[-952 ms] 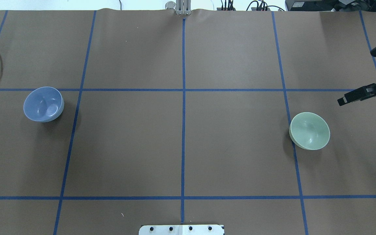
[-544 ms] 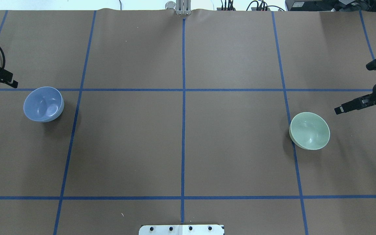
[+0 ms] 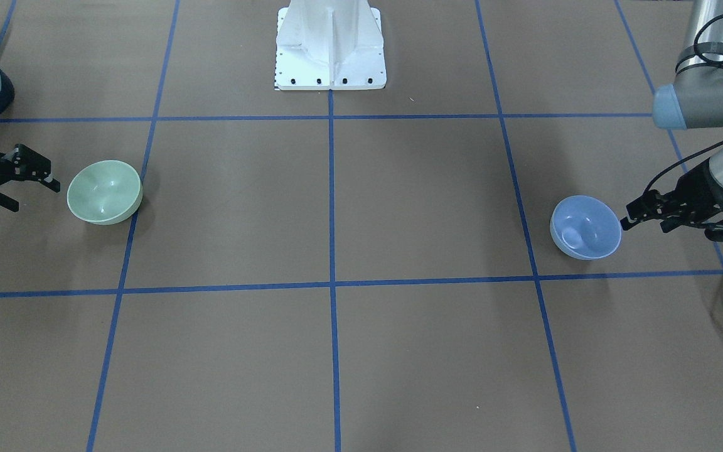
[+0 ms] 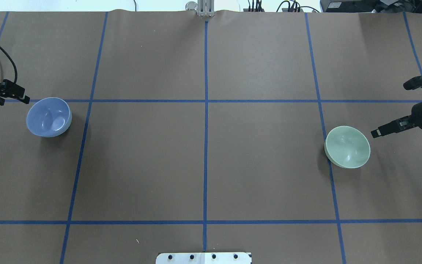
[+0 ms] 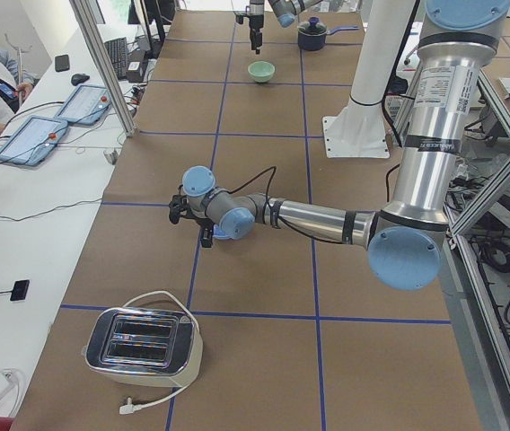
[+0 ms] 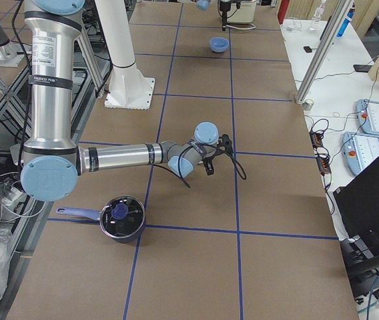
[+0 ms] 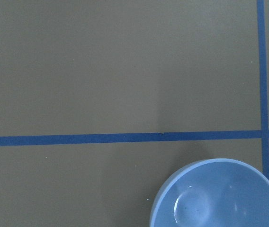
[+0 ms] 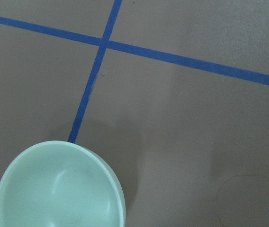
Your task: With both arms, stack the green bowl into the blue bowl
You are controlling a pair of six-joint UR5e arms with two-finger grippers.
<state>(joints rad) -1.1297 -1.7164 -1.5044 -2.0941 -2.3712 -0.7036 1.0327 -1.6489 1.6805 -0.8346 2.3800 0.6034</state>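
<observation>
The blue bowl (image 4: 49, 117) stands upright on the table's left side; it also shows in the front view (image 3: 585, 227) and the left wrist view (image 7: 219, 198). The green bowl (image 4: 347, 146) stands upright on the right side, also in the front view (image 3: 104, 191) and the right wrist view (image 8: 58, 189). My left gripper (image 4: 13, 100) is open and empty, just outside the blue bowl's far-left rim. My right gripper (image 4: 392, 109) is open and empty, just right of the green bowl and apart from it. Both bowls are empty.
Blue tape lines divide the brown table cover into squares. The white base pedestal (image 3: 330, 44) stands at the robot's side. A toaster (image 5: 143, 346) sits on the table's left end, and a dark pot with a lid (image 6: 121, 219) on the right end.
My left gripper has moved in from the left edge toward the blue bowl. My right gripper has moved nearer and leftward toward the green bowl. Neither bowl has moved.
</observation>
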